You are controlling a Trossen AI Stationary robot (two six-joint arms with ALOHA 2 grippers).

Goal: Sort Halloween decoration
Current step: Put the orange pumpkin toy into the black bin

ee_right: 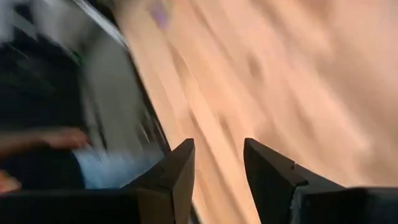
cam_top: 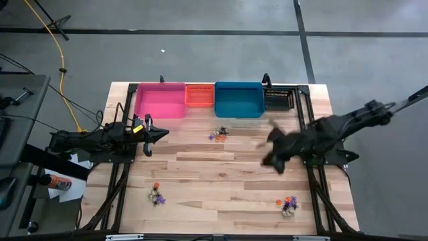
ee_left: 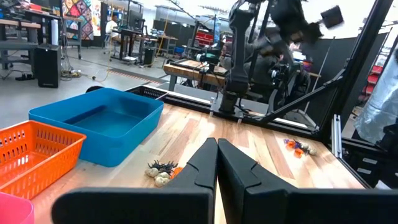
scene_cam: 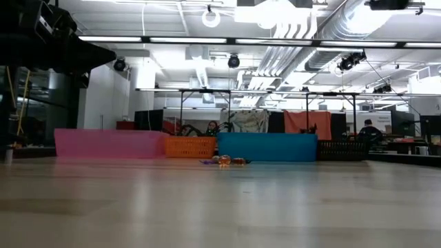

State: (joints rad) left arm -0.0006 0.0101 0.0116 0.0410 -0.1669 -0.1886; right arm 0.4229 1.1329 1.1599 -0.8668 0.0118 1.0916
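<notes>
The Halloween trinkets lie in three small heaps on the wooden table: one heap [cam_top: 218, 134] in front of the blue bin, also in the left wrist view [ee_left: 163, 172]; a second heap [cam_top: 157, 195] near the left front; a third heap [cam_top: 288, 203] near the right front. My left gripper [cam_top: 162, 134] hovers at the table's left, left of the middle heap, fingers shut [ee_left: 217, 163] and empty. My right gripper [cam_top: 271, 148] hangs over the right half of the table, right of the middle heap, open [ee_right: 219, 171] and empty; its view is blurred.
Along the far edge stand a pink bin [cam_top: 160, 100], an orange basket [cam_top: 199, 95], a blue bin [cam_top: 239, 99] and a black basket [cam_top: 279, 99]. Dark frame rails [cam_top: 309, 120] run along both table sides. Bare wood lies between the heaps.
</notes>
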